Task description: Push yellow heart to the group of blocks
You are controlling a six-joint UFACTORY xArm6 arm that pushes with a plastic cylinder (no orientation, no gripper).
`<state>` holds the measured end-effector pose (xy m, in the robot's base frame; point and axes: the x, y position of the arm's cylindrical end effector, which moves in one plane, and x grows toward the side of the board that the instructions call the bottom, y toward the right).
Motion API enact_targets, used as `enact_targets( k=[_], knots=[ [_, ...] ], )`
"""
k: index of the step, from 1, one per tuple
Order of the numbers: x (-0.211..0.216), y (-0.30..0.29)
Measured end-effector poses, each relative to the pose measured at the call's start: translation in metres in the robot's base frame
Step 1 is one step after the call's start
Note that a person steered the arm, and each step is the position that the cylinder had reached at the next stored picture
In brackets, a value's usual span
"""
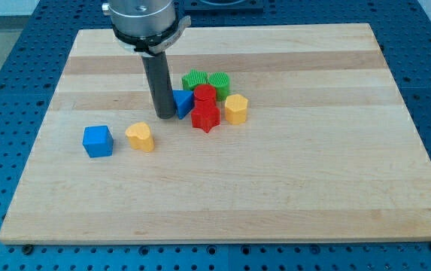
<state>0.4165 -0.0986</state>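
Note:
The yellow heart (140, 137) lies on the wooden board left of centre, next to a blue cube (98, 141) on its left. The group sits near the board's middle: a blue triangle (183, 102), a red star (205, 117), a red cylinder (204, 95), a green star (195, 80), a green cylinder (220, 83) and a yellow hexagon (235, 108). My tip (165, 116) rests on the board just left of the blue triangle, touching or almost touching it, up and to the right of the yellow heart.
The wooden board (275, 196) lies on a blue perforated table. The arm's grey flange (146, 19) hangs over the board's top edge above the rod.

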Motion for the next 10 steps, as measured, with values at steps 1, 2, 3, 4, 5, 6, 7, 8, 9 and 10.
enact_targets(
  k=[1, 2, 3, 4, 5, 6, 7, 8, 9, 10],
  knots=[
    [0.029, 0.000],
    [0.067, 0.008],
    [0.099, 0.013],
    [0.111, -0.012],
    [0.109, -0.031],
    [0.096, -0.046],
    [0.081, -0.056],
    [0.070, -0.057],
    [0.064, -0.029],
    [0.050, -0.019]
  ],
)
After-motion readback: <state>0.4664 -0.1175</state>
